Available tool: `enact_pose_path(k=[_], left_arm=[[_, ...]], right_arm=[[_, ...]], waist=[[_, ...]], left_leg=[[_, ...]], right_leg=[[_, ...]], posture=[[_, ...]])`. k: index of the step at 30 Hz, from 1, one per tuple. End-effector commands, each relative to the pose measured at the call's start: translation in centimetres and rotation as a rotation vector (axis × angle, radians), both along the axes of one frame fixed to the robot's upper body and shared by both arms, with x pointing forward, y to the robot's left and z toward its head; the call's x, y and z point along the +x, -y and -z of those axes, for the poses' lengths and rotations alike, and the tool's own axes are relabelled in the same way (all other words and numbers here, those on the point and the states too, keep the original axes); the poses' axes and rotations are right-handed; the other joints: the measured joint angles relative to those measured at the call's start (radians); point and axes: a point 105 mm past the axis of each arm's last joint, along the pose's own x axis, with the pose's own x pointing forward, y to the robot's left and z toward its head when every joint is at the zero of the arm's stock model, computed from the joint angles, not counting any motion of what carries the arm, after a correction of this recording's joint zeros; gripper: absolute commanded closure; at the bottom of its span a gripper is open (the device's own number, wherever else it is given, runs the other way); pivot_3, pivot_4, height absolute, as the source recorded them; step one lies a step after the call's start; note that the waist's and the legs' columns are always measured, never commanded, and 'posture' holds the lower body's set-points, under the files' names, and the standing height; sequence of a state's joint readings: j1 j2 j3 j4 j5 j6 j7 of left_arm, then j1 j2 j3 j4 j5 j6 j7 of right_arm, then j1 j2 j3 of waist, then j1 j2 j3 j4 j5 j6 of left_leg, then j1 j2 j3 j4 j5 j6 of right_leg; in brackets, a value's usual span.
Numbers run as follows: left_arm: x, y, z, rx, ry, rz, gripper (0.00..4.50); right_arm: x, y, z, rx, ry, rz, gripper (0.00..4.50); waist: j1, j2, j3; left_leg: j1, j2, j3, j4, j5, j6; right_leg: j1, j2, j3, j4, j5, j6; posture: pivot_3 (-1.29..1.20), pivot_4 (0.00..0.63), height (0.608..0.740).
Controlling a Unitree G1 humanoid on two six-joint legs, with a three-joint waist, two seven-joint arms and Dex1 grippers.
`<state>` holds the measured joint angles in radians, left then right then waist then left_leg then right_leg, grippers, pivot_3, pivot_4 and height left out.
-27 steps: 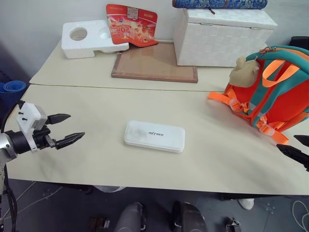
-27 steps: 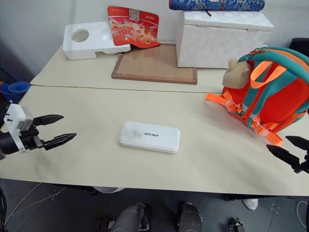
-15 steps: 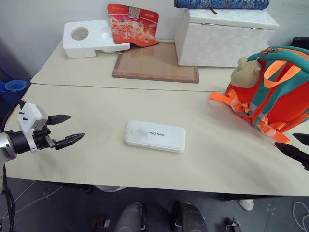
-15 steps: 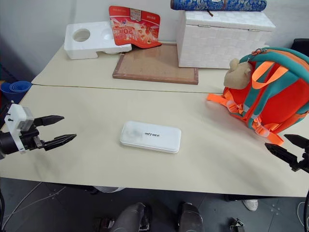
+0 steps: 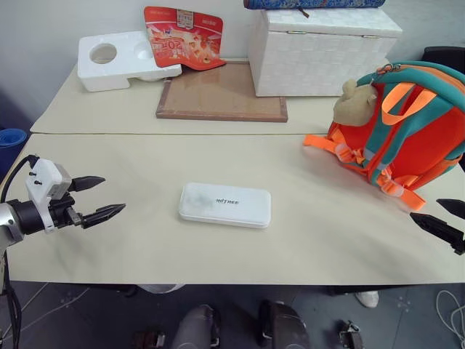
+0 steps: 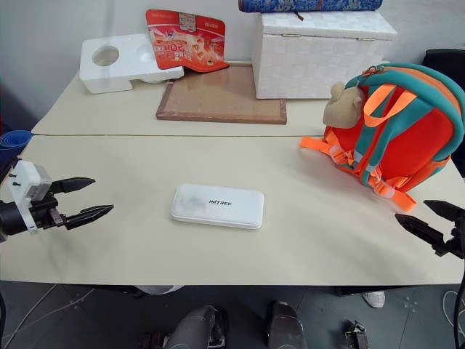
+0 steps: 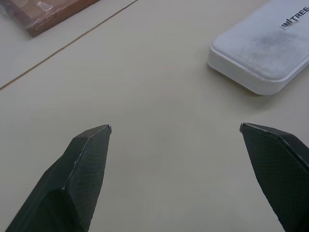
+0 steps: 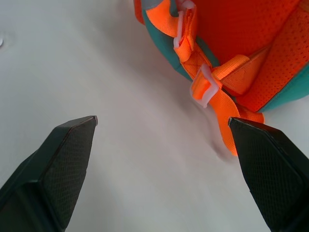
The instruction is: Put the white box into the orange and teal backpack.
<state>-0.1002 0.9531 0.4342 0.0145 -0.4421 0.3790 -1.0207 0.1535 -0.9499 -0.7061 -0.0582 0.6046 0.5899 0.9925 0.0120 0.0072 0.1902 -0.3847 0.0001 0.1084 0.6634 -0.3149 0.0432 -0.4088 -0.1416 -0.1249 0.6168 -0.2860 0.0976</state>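
The white box [image 5: 225,205] lies flat in the middle of the beige table [image 5: 145,145], its dark lettering up. The orange and teal backpack [image 5: 407,123] stands at the right side, straps facing me and a tan plush head [image 5: 350,103] at its top. My left gripper [image 5: 115,193] hovers open over the table's left part, pointing at the box from a hand's width away; its wrist view has the box's [image 7: 263,58] end beyond the open fingers. My right gripper [image 5: 425,209] is open near the front right edge, just short of the backpack's [image 8: 241,48] orange buckle straps.
Along the back stand a white woven lidded box [image 5: 323,51] with a blue roll [image 5: 312,3] on it, a wooden-framed board [image 5: 221,91], a red packet [image 5: 182,36] and a white styrofoam block [image 5: 120,59]. A blue stack [image 5: 11,138] sits off the table's left.
The camera has shifted, so the whole scene sits further left in the picture. The box and backpack have not moved, and both grippers stay open about where they were.
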Motion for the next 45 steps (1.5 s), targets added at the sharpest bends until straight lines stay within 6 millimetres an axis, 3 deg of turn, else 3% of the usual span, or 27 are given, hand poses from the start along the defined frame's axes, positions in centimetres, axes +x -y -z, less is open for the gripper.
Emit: enact_pose_path(k=[1, 4, 14, 16, 25, 31, 34, 38, 42, 45], left_arm=[[0.3, -0.1, -0.6, 0.033, 0.014, -0.010, 0.19], [0.7, 0.9, 0.0, 0.051, -0.024, 0.012, 0.78], [3.8, 6.9, 2.3, 0.101, -0.065, 0.131, 3.87], [3.8, 8.1, 3.1, 0.104, -0.099, 0.176, 4.49], [4.9, 12.0, 4.1, 0.095, -0.113, 0.259, 4.49], [4.9, 13.9, 4.3, 0.064, -0.119, 0.297, 4.49], [4.9, 13.7, 4.5, 0.049, -0.138, 0.282, 4.49], [5.0, 11.5, 4.6, -0.035, -0.234, 0.185, 4.49], [5.3, 10.6, 3.2, -0.363, -0.475, 0.091, 3.29], [5.5, 10.6, 2.3, -0.511, -0.604, 0.060, 2.29]], right_arm=[[0.9, -2.1, -2.2, -0.064, 0.065, -0.104, 0.22], [2.1, -4.5, -2.6, -0.106, 0.069, -0.222, 0.85], [5.2, -14.0, -0.3, -0.197, 0.025, -0.612, 4.32], [5.7, -15.6, 0.5, -0.217, 0.015, -0.665, 4.50], [6.9, -18.7, 3.3, -0.295, -0.025, -0.752, 4.50], [8.3, -19.1, 4.3, -0.326, -0.020, -0.722, 4.50], [8.6, -18.7, 4.6, -0.353, -0.020, -0.712, 4.50], [8.7, -18.4, 4.5, -0.361, -0.015, -0.710, 4.50], [8.8, -18.4, 4.7, -0.377, -0.009, -0.718, 4.50], [8.9, -18.5, 4.8, -0.377, -0.007, -0.725, 4.50]], waist=[[-0.001, 0.000, 0.000], [-0.003, 0.000, 0.000], [-0.009, -0.002, 0.000], [-0.010, -0.002, 0.000], [-0.006, -0.003, 0.000], [-0.006, -0.003, 0.000], [-0.006, -0.003, 0.000], [-0.010, -0.003, 0.000], [-0.012, -0.003, 0.000], [-0.010, -0.004, 0.000]], left_leg=[[0.000, 0.000, 0.000, 0.000, 0.000, 0.000], [0.000, 0.000, 0.001, 0.000, 0.000, 0.000], [-0.002, -0.002, 0.000, 0.002, 0.000, 0.001], [-0.002, -0.002, 0.001, 0.003, 0.000, 0.001], [-0.002, -0.001, 0.000, 0.006, 0.000, 0.001], [-0.003, -0.001, 0.000, 0.007, 0.000, 0.001], [-0.003, -0.001, 0.000, 0.007, 0.000, 0.001], [-0.003, -0.001, 0.000, 0.008, 0.000, 0.001], [-0.003, 0.000, 0.000, 0.009, 0.000, 0.001], [-0.005, 0.000, -0.003, 0.013, 0.000, 0.001]], right_leg=[[0.000, 0.000, 0.000, 0.001, 0.000, 0.000], [-0.001, 0.000, 0.001, 0.001, 0.000, 0.000], [-0.001, 0.002, -0.002, 0.002, 0.000, 0.000], [-0.001, 0.006, -0.004, 0.002, 0.000, 0.001], [-0.001, 0.007, -0.006, 0.003, 0.000, 0.001], [-0.001, 0.007, -0.007, 0.004, 0.000, 0.001], [-0.001, 0.007, -0.007, 0.004, 0.000, 0.001], [-0.001, 0.007, -0.007, 0.004, 0.000, 0.001], [-0.001, 0.008, -0.007, 0.005, 0.000, 0.001], [0.000, 0.008, -0.007, 0.005, 0.000, 0.001]], posture=[[0.00, 0.150, 0.740], [0.00, 0.150, 0.740], [0.00, 0.150, 0.740], [0.00, 0.150, 0.740], [0.00, 0.150, 0.740], [0.00, 0.150, 0.740], [0.00, 0.150, 0.740], [0.00, 0.150, 0.740], [0.00, 0.150, 0.740], [0.00, 0.150, 0.740]])
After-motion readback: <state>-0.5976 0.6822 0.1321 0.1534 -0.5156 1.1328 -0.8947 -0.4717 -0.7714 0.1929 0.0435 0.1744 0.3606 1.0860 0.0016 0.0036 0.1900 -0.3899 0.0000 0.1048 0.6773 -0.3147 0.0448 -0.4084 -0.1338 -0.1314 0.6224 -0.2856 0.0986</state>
